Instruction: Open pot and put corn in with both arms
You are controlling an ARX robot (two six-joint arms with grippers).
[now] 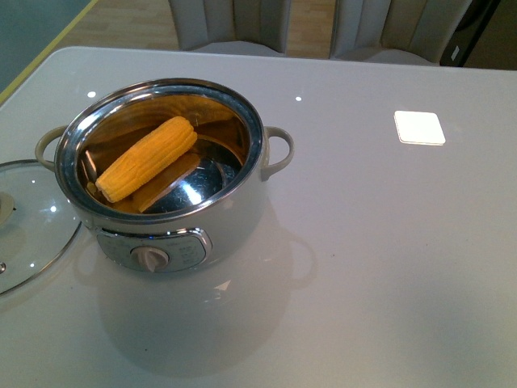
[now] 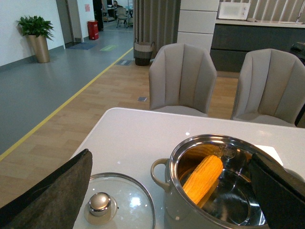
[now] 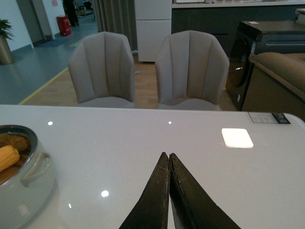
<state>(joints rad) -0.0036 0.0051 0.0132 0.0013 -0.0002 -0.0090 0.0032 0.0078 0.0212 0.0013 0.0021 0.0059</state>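
Corn (image 1: 146, 169) lies slanted inside the open pot (image 1: 174, 234), glass lid (image 1: 28, 222) on the table beside it. Left gripper (image 2: 167, 191) spread wide; right gripper (image 3: 169, 160) pressed together, empty.

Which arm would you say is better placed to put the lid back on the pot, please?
Probably the left: the lid lies just left of the pot, well below the open left jaws. The right jaws, shut, sit over bare table.
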